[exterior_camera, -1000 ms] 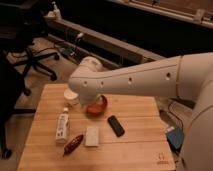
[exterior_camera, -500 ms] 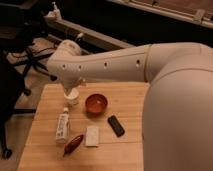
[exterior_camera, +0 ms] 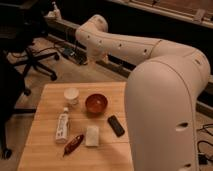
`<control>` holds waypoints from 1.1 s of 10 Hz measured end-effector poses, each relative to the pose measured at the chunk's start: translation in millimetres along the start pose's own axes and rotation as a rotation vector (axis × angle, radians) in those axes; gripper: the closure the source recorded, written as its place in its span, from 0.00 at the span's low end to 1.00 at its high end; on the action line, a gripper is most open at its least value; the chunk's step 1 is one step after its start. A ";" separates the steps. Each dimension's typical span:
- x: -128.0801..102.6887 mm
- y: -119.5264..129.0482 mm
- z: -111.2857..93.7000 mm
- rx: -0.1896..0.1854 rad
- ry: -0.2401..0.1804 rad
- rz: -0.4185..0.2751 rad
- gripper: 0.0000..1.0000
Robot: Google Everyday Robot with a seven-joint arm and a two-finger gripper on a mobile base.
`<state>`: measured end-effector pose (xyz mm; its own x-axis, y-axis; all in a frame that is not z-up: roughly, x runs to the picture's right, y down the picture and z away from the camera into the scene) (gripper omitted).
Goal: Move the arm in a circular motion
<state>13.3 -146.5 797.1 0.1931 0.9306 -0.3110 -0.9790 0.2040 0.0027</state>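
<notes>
The arm (exterior_camera: 150, 50) is thick and cream-white with small dark screw holes. Its large near segment (exterior_camera: 165, 125) fills the right side and covers the table's right part. From there it reaches up and left to a rounded elbow (exterior_camera: 95, 26). A short segment hangs down from the elbow toward the floor behind the table. The gripper (exterior_camera: 93, 59) is at that segment's lower end, above the floor beyond the table's far edge, holding nothing I can make out.
The wooden table (exterior_camera: 47, 95) carries a white cup (exterior_camera: 71, 95), a red-brown bowl (exterior_camera: 96, 103), a black flat device (exterior_camera: 116, 125), a white bottle (exterior_camera: 62, 125), a white packet (exterior_camera: 92, 135) and a red-brown pepper-like vegetable. An office chair (exterior_camera: 30, 57) stands at left.
The elbow and the gripper end have swung from over the cup and bowl up and back, beyond the table's far edge. The near segment now covers more of the right side.
</notes>
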 end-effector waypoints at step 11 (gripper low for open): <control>220.8 -71.9 24.9 0.076 0.225 0.091 0.35</control>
<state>128.0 51.9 751.9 0.0764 0.8567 -0.5102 -0.9823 0.1524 0.1088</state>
